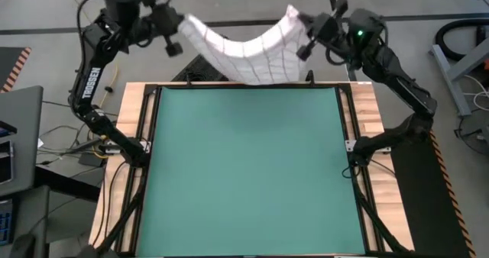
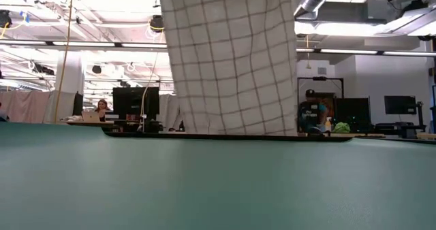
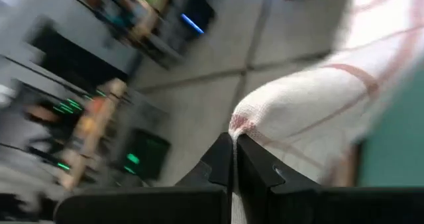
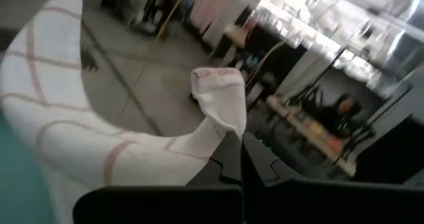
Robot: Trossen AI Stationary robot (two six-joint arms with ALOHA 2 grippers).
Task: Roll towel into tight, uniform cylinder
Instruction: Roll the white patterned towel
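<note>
1. Towel (image 1: 246, 50), thin white cloth gridded with fine red-brown lines, hangs in the air beyond the far edge of the flat green mat (image 1: 248, 170); it is strung between the two grippers, with a dark object on the floor partly under it in the high view.
2. High view: cloth sags in a curve between its two held corners; lowest part of the sag sits just past the mat's far edge.
3. Low view: towel (image 2: 231, 60) drapes down as a broad sheet behind the far end of the mat (image 2: 204, 182); its bottom hem is hidden by the mat's dark far edge, so contact cannot be told.
4. Left gripper (image 1: 177, 30), dark two-finger type, is raised past the mat's far left corner. Left wrist view: fingers (image 3: 212, 168) pressed together, a corner of the towel (image 3: 311, 118) pinched between them.
5. Right gripper (image 1: 302, 29) is raised past the far right corner. Right wrist view: fingers (image 4: 255, 164) closed on the other corner, a small flap of towel (image 4: 218, 105) standing up above the pinch.
6. Wooden tabletop (image 1: 386, 189) shows as strips on both sides of the mat.
7. Room behind: a seated person (image 2: 102, 107) at a desk with monitors, far off.
</note>
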